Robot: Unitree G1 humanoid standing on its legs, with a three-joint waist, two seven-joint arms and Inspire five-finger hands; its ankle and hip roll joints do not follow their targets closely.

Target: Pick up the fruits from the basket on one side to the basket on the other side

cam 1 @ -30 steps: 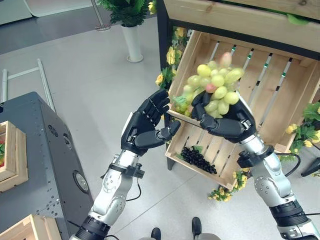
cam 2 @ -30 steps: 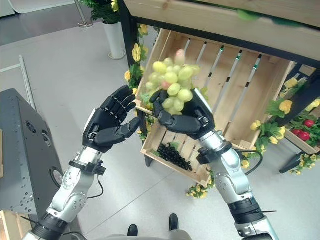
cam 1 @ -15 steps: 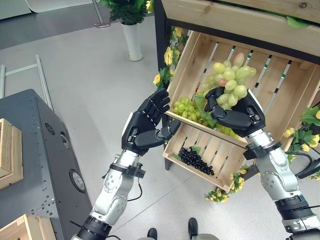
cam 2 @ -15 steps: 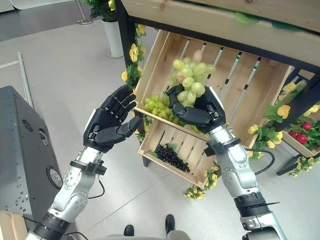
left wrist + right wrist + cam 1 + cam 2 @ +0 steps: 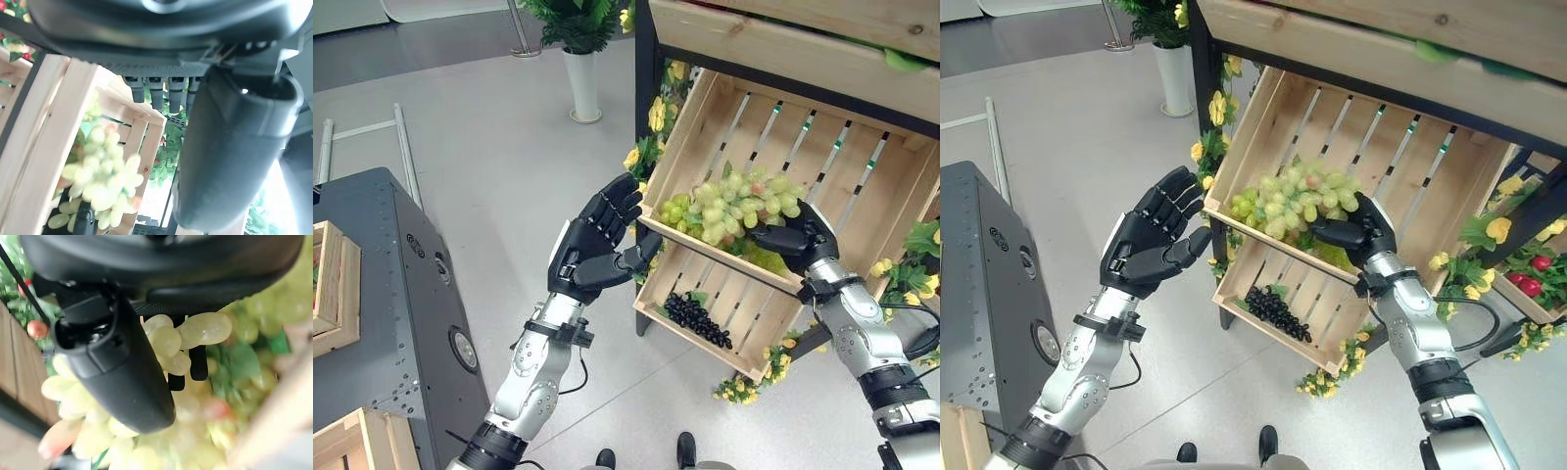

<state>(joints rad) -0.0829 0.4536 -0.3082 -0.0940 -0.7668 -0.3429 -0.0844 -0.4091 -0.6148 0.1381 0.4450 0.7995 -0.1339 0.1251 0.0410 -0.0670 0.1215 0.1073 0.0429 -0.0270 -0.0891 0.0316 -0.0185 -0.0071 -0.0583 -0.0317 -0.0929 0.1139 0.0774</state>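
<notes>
A bunch of green grapes [image 5: 729,204] is held across the front of the tilted upper wooden crate [image 5: 847,162], just behind its front rim. My right hand [image 5: 800,240] reaches into the crate from the right. Its fingers run under the bunch's right end and its thumb is over it, with grapes [image 5: 171,342] pressed against the palm. My left hand [image 5: 592,250] is open, palm inward, just outside the crate's left corner and holding nothing; its thumb [image 5: 230,147] is clear of the crate. A bunch of black grapes [image 5: 695,315] lies in the lower crate.
Yellow flowers [image 5: 656,113] and leaves trim the stand's left post and base. A grey cabinet [image 5: 382,294] with wooden boxes [image 5: 333,284] stands at the left. A white plant pot [image 5: 585,83] is behind on the floor. Red fruit [image 5: 1538,264] shows at the far right.
My right hand has brought the green grapes down from in front of the crate and still holds them inside the upper crate. The left hand has stayed in place.
</notes>
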